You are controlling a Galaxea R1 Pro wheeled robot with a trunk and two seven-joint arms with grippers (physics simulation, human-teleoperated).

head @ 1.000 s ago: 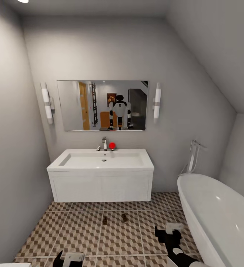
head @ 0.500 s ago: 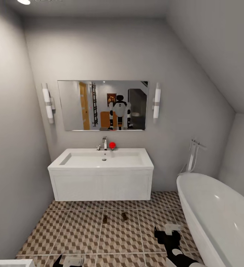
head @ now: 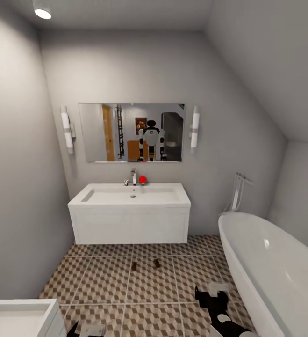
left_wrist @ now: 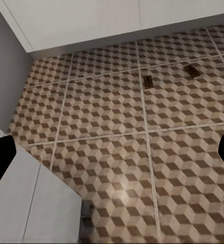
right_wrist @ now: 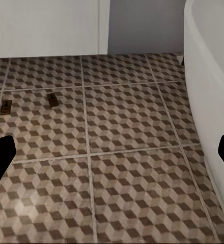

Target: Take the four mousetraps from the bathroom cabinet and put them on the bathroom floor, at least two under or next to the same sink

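Two mousetraps [head: 134, 266] [head: 157, 263] lie flat on the patterned bathroom floor [head: 107, 281], just in front of the white wall-hung sink [head: 130, 220]. In the left wrist view the two mousetraps [left_wrist: 148, 80] [left_wrist: 192, 70] sit ahead of my open left gripper [left_wrist: 112, 157], which holds nothing. The right wrist view shows them [right_wrist: 6, 107] [right_wrist: 53, 99] far off to one side of my open, empty right gripper [right_wrist: 112, 152]. Both grippers sit low in the head view, left [head: 92, 330] and right [head: 212, 291]. The cabinet is out of direct view.
A white oval bathtub [head: 275, 271] runs along the right side, close to my right arm. A small white unit [head: 18, 318] stands at the near left by the grey wall. A mirror [head: 131, 133] above the sink reflects the robot.
The whole head view has pulled back from the sink, which looks smaller and farther. The white unit has come into view at the near left. The mousetraps have not moved on the floor.
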